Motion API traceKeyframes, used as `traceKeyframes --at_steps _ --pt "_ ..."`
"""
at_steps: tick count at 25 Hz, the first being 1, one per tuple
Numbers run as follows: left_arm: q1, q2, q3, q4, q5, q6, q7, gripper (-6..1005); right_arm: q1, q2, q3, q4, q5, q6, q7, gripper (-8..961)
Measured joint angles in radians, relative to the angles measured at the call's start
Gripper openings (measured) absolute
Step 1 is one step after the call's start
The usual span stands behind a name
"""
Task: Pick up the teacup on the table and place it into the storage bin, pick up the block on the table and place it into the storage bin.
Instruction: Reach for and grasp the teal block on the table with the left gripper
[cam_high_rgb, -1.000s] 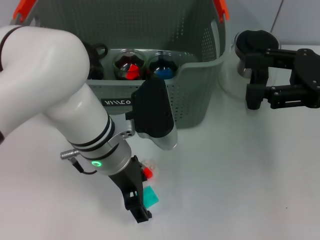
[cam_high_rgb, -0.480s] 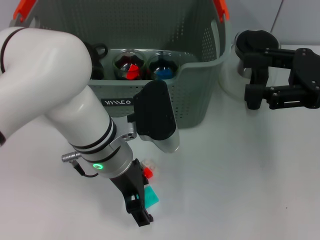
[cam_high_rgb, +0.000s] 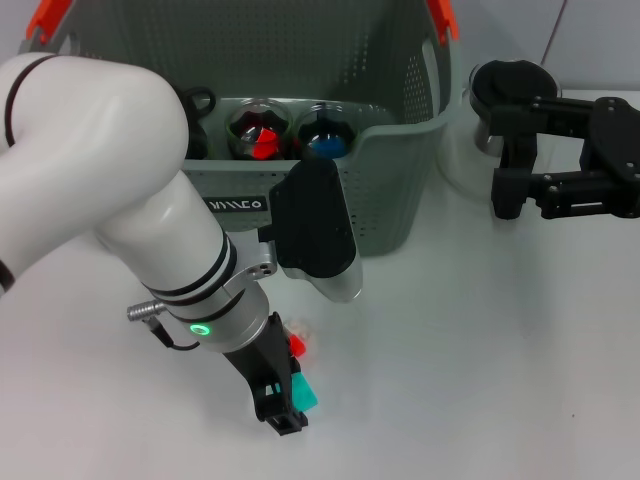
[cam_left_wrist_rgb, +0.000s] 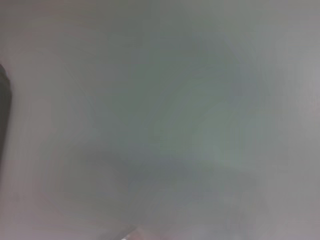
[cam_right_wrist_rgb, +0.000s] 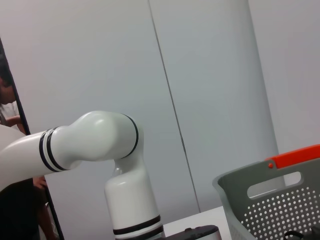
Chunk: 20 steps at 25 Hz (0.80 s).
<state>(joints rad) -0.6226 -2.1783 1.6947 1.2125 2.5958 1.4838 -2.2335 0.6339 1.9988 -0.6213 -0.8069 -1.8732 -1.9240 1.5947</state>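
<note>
White table (cam_high_rgb: 480, 350); left fingers (cam_high_rgb: 283, 398) straddle teal block (cam_high_rgb: 303, 392), grip unclear; storage bin (cam_high_rgb: 390, 190) behind

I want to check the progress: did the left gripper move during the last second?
No. The left gripper stayed by the teal block; only its fingers closed a little.

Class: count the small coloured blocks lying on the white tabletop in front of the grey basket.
2: a teal block at the left gripper, and a red block just behind it. Others may be hidden.
</note>
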Motion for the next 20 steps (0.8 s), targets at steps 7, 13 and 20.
traceKeyframes --at_steps 7,13,20 --pt "-0.003 0.000 0.001 0.001 0.000 -0.009 -0.001 687 0.000 0.000 0.000 0.000 0.003 0.000 -0.008 928" --pt "-0.003 0.000 0.002 0.000 -0.001 -0.014 -0.002 579 0.000 0.000 0.000 0.000 0.003 -0.001 -0.009 927" --pt "0.000 0.000 0.015 -0.005 -0.001 -0.025 -0.004 578 -0.001 0.000 0.000 0.000 0.003 -0.004 -0.009 928"
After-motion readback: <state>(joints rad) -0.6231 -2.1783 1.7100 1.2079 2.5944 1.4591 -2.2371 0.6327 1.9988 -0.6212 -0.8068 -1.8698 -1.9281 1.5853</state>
